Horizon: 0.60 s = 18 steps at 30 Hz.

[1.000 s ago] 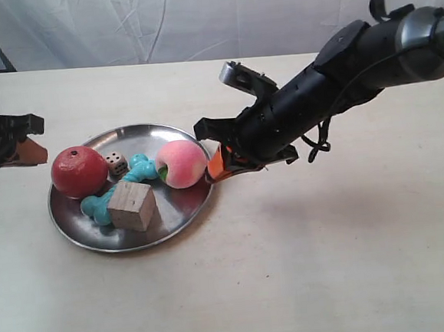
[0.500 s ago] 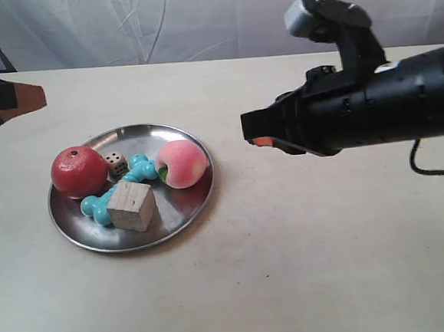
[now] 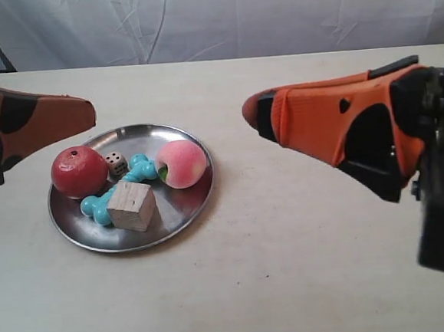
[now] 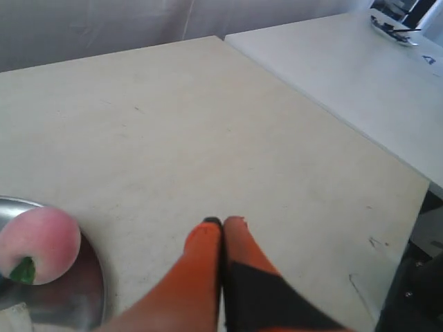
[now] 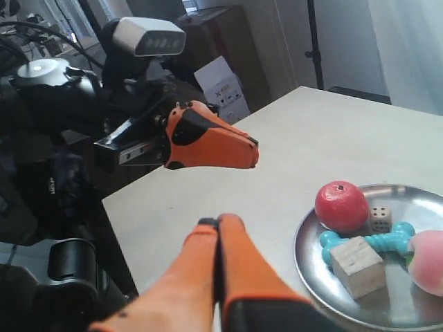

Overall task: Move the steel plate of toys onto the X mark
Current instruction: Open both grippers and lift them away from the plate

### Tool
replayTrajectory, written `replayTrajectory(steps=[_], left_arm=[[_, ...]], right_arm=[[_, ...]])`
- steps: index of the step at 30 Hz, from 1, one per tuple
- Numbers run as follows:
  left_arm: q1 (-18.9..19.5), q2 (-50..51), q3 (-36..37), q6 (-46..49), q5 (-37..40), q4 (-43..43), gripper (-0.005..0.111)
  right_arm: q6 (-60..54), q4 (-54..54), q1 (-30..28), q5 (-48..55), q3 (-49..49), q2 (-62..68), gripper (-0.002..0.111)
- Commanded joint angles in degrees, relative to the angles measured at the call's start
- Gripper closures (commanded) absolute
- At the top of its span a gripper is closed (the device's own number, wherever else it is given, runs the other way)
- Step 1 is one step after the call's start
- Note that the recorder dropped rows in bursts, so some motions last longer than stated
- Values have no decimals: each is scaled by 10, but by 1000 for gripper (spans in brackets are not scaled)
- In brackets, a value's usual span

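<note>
The steel plate lies on the table with the toys in it: red fruit, pink peach, turquoise dumbbell, wooden cube and white die. My right gripper is shut and empty. It is the arm at the exterior view's right, hanging above the table right of the plate. My left gripper is shut and empty too, raised at the plate's left. Neither touches the plate. I cannot make out the X mark with certainty.
A second table stands beyond this table's far edge. Faint dark marks lie near the table's corner. The left arm's base and camera stand off the table's end.
My right gripper has left the plate's rim by the peach, pulled back to the right and risen. The left gripper has risen and come further into view. Plate and toys have not moved.
</note>
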Motion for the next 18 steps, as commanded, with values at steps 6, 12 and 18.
replayTrajectory(steps=[6,12,18], left_arm=[[-7,-8,4,-1,8,-29,107],[-7,-8,4,-1,5,-30,107],[-7,-8,4,-1,-11,-30,107]], right_arm=[[-1,-1,3,9,4,-20,108],[-1,10,-66,29,22,-33,108],[-1,10,-195,-34,132,-121,108]])
